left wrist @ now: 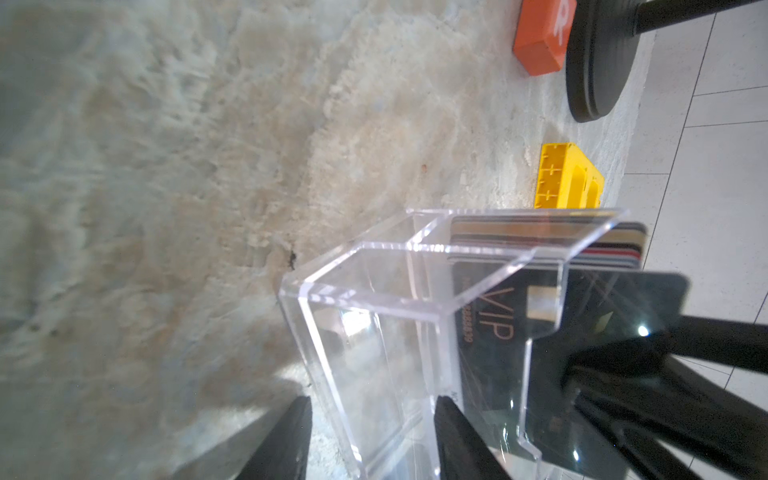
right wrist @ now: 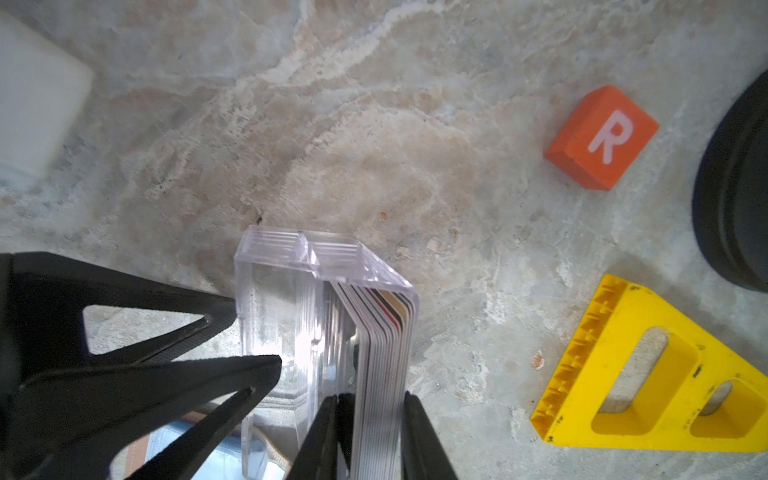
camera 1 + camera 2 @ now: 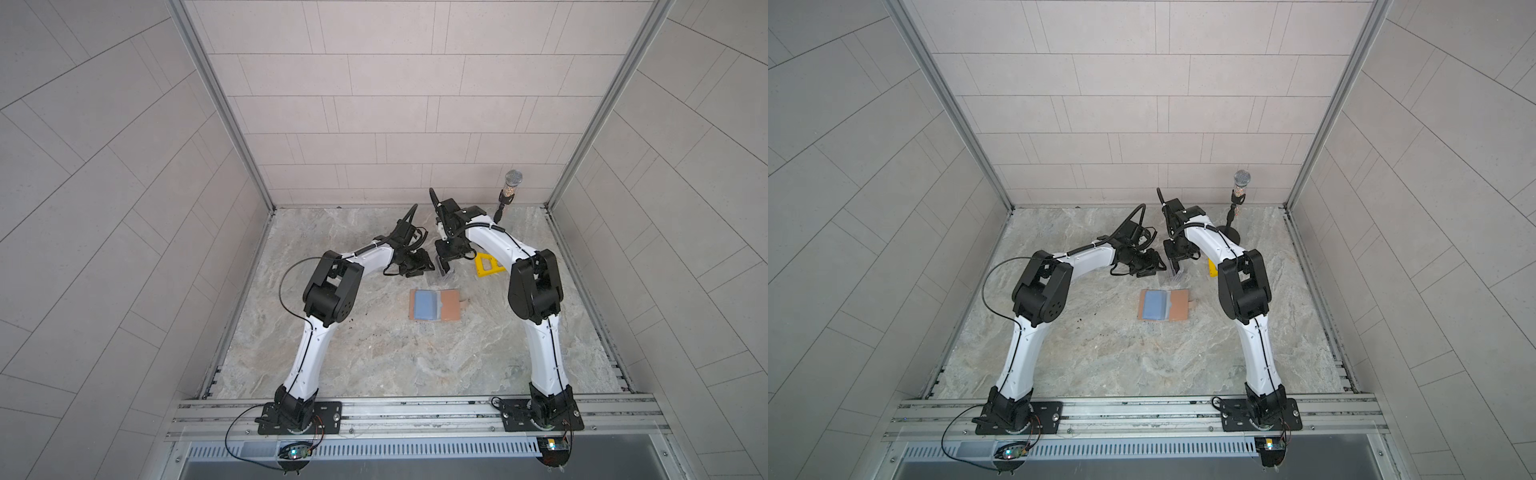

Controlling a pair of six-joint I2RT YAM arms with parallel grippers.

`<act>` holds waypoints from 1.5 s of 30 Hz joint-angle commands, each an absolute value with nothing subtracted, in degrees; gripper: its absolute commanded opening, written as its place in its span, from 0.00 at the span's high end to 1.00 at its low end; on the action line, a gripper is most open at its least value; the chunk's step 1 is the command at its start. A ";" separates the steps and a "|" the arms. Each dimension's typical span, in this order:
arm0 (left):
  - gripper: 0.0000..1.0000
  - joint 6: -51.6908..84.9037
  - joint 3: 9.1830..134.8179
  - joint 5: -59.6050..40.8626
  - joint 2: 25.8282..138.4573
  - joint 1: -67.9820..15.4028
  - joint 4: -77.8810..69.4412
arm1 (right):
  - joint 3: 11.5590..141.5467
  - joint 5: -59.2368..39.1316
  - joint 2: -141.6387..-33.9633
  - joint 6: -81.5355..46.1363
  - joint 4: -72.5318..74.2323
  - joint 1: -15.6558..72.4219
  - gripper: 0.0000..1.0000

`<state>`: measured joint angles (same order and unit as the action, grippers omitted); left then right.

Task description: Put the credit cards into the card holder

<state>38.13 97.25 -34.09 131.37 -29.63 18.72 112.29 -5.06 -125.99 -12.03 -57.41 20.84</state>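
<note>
The credit cards (image 2: 382,340) stand on edge as a stack in the rear slot of a clear acrylic stand (image 2: 274,291). A black card (image 1: 498,328) marked VIP is the front one and sticks out further than the others. My right gripper (image 2: 368,415) comes down from above, its fingers pressed on both faces of the stack. My left gripper (image 1: 374,432) is open at the stand's empty front compartment. The card holder (image 3: 434,304) lies open and flat just in front of the stand, tan with blue inside, and shows in both top views (image 3: 1165,304).
A yellow plastic triangle (image 2: 648,365) lies right of the stand, partly under the right arm in a top view (image 3: 488,266). An orange block marked R (image 2: 602,137) sits behind it. A microphone (image 3: 513,178) on a black round base (image 2: 735,187) stands at the back right.
</note>
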 commanded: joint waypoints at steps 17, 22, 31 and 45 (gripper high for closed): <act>0.48 38.10 94.92 -31.49 132.01 -29.22 22.83 | 114.44 0.34 -122.96 -10.55 -62.45 20.83 0.70; 0.48 38.14 94.83 -31.54 132.01 -29.23 22.81 | 114.75 0.70 -122.87 -10.61 -62.58 20.92 0.67; 0.48 38.12 94.83 -31.50 132.17 -29.15 22.84 | 114.95 0.04 -122.57 -10.50 -62.93 20.89 0.78; 0.48 38.14 94.66 -31.49 132.28 -29.17 22.72 | 115.49 -0.94 -122.35 -10.37 -63.37 21.09 0.92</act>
<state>38.13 96.90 -34.57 131.37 -29.63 18.20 114.78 -3.70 -124.97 -10.90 -60.71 21.61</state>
